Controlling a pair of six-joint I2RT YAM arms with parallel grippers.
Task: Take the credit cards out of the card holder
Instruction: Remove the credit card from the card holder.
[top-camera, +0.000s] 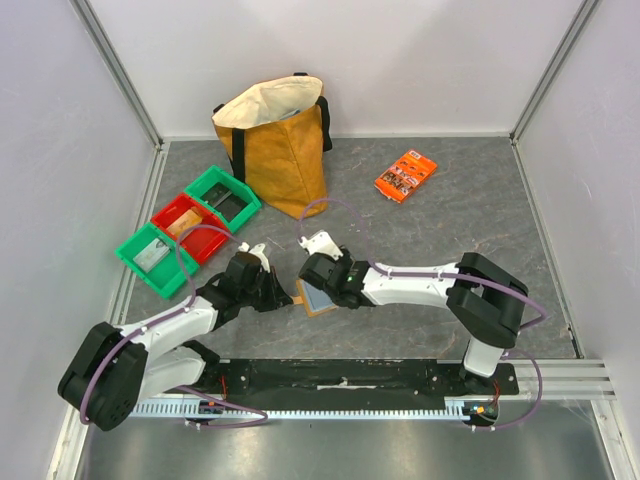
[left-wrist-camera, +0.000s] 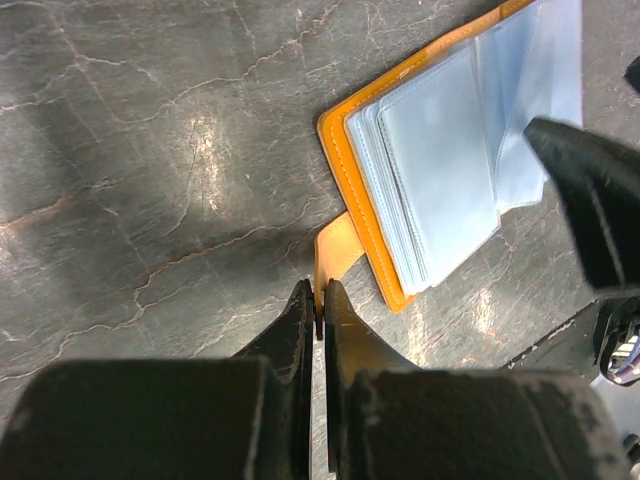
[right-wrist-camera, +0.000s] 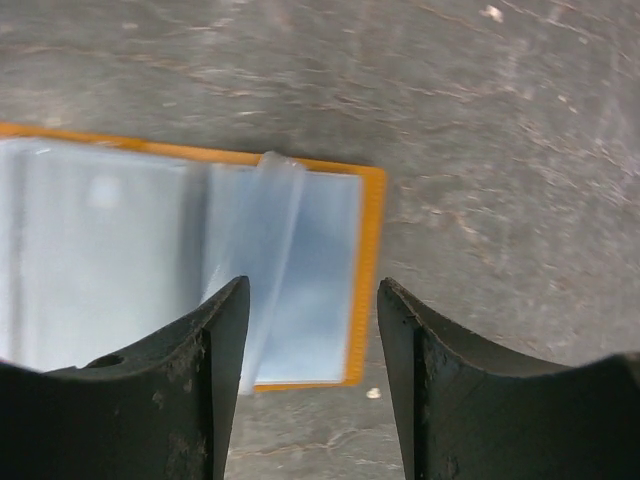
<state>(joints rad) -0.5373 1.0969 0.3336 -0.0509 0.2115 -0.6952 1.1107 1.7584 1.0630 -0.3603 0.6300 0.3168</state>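
The card holder (top-camera: 318, 298) lies open on the table, tan-orange outside with pale blue-grey pockets (left-wrist-camera: 440, 170). My left gripper (left-wrist-camera: 320, 300) is shut on the holder's small orange closing tab (left-wrist-camera: 338, 255) at its near corner. Just above the holder's right half (right-wrist-camera: 320, 270) hangs my right gripper (right-wrist-camera: 312, 300), open, with the orange edge (right-wrist-camera: 368, 250) between its fingers. One clear sleeve (right-wrist-camera: 262, 230) stands partly lifted by the left finger. The credit cards are hidden; none shows in the pockets. In the top view the two grippers (top-camera: 290, 296) (top-camera: 325, 292) meet at the holder.
A yellow tote bag (top-camera: 280, 150) stands at the back. An orange printed packet (top-camera: 405, 175) lies at the back right. Green and red bins (top-camera: 190, 228) sit in a row to the left, close behind my left arm.
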